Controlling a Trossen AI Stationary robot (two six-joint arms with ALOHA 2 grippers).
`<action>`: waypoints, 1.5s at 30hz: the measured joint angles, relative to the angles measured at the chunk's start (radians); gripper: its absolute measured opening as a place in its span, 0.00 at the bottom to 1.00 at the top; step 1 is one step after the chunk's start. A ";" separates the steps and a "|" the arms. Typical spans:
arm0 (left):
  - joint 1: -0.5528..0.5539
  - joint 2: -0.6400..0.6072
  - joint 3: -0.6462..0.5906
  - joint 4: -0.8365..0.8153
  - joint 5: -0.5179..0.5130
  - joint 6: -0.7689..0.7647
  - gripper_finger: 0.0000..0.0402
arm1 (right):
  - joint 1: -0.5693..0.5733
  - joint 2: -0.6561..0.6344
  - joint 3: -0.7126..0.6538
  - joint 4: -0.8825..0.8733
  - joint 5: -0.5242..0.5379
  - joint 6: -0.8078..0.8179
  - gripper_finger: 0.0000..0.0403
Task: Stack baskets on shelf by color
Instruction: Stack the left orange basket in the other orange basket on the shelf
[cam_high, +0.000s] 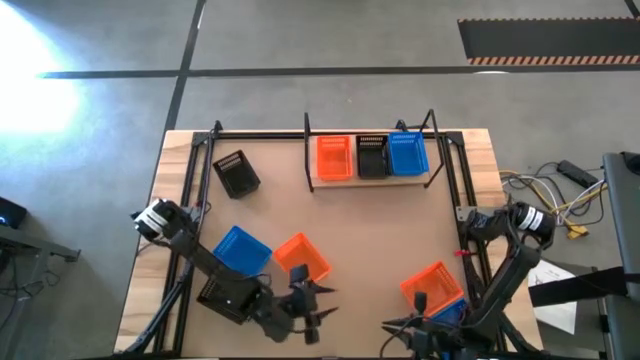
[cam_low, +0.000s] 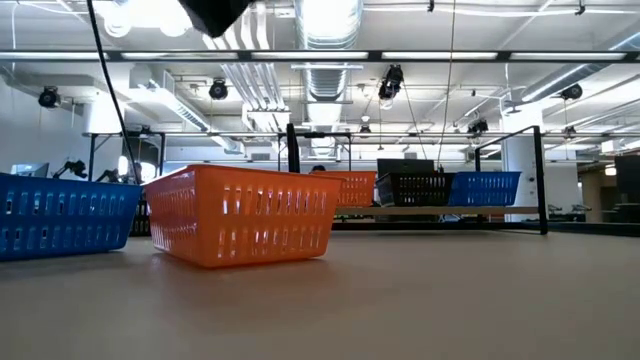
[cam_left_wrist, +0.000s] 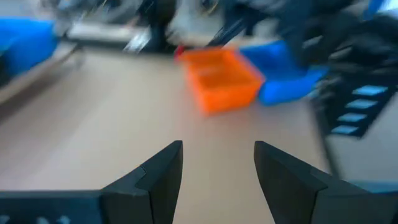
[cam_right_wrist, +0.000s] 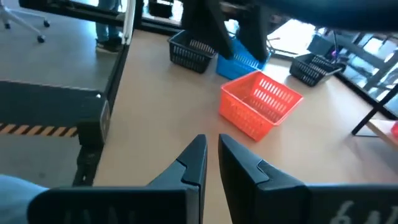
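Shelf: the shelf (cam_high: 322, 186) at the table's far edge holds 3 baskets, orange (cam_high: 334, 157), black (cam_high: 372, 156), blue (cam_high: 407, 153).
Left gripper (cam_high: 306, 305): fingers apart, empty, near the loose orange basket (cam_high: 303, 256).
Right gripper (cam_high: 405, 331): fingers nearly together, empty, at the near edge.
Next step: likely grip that basket's rim squarely, lift level.
Views: overhead and the right wrist camera show the lone black basket (cam_high: 237, 174); the table-level camera shows shelf height.

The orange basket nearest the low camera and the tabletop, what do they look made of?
Orange basket: apparently moulded plastic, slightly glossy, with even rows of slots through thin walls. Tabletop: looks like smooth, matte, light brown board, maybe wood or laminate; no grain shows.
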 joint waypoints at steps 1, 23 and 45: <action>0.009 -0.001 0.032 -0.122 0.000 -0.079 0.45 | 0.001 0.011 0.001 0.005 0.012 0.004 0.08; 0.127 0.015 0.050 -0.662 0.240 -0.457 0.50 | -0.018 0.087 -0.015 0.007 0.074 0.076 0.08; 0.156 0.072 0.063 -0.630 0.326 -0.343 0.30 | -0.017 0.088 -0.030 0.009 0.071 0.088 0.08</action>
